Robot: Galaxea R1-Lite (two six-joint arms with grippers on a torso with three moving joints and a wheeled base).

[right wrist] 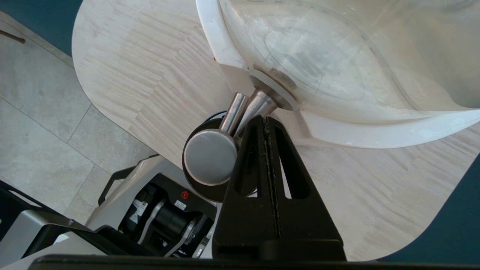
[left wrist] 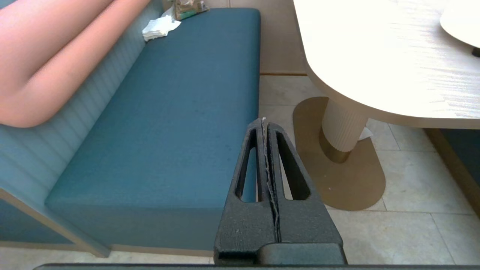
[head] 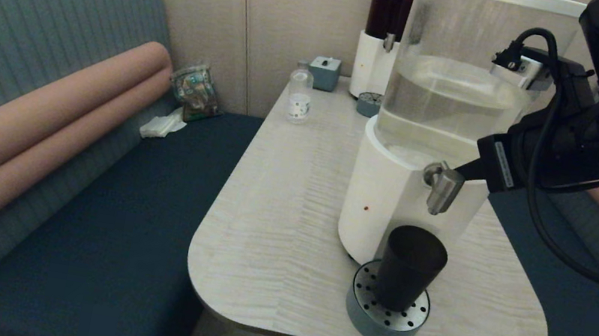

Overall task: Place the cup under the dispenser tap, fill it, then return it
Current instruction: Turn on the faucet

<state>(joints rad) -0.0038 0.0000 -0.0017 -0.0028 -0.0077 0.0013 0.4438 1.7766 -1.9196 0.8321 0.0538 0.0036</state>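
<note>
The black cup [head: 407, 268] stands upright on a round perforated drip tray [head: 385, 319], directly below the steel dispenser tap [head: 442, 187]. No liquid stream shows. My right gripper [head: 462, 171] reaches in from the right, shut and empty, its tip against the tap's stem behind the spout. In the right wrist view the gripper [right wrist: 265, 120] lies beside the tap's round cap [right wrist: 209, 156], and the cup's dark rim [right wrist: 204, 192] shows under it. My left gripper [left wrist: 264, 122] is shut on nothing, held up in front of the bench and table.
The large white-based dispenser [head: 384, 206] fills the table's right side. Behind it stand a dark-liquid dispenser [head: 383, 36], a small clear bottle [head: 299, 95] and a grey box [head: 324, 72]. A teal bench [head: 86, 205] runs along the left. The table's rounded edge [head: 228, 302] is near.
</note>
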